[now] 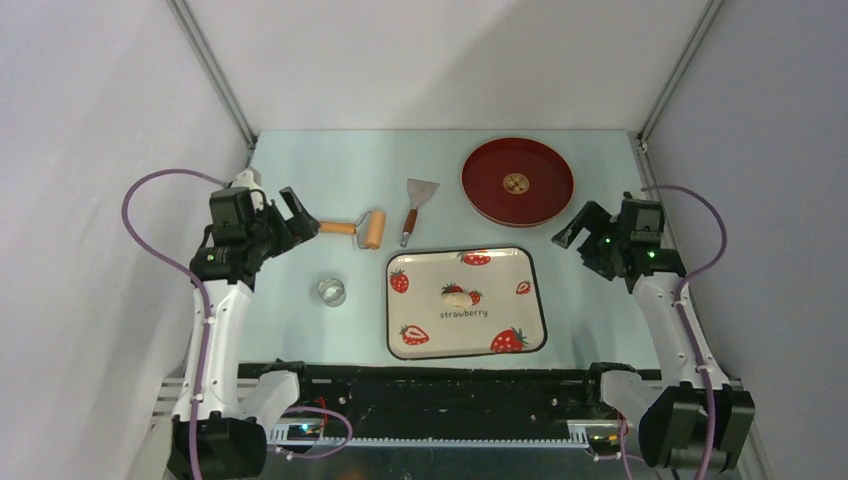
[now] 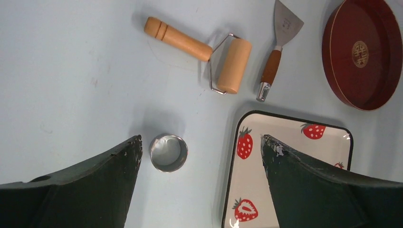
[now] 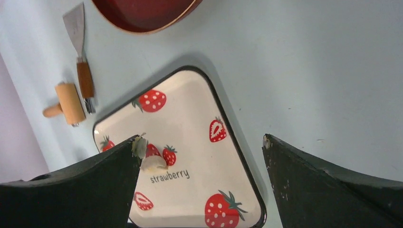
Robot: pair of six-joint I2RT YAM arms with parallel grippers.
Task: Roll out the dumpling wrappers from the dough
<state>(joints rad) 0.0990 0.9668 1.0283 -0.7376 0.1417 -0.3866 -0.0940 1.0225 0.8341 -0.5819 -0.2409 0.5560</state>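
Cream on cream, but can just spot the dough (image 1: 458,296) mid-way across the tray (image 1: 505,295), slightly nearer right gripper (image 1: 576,228) than left gripper (image 1: 302,217), both gaping wide, holding nothing.

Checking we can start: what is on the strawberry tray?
One small pale lump of dough lies near the middle of the tray, partly over a printed strawberry. Nothing else is on it; the print under the lump is hidden.

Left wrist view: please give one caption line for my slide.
Open left pincer hovers near the metal cutter ring; wooden roller, scraper, red plate and strawberry tray lie beyond.
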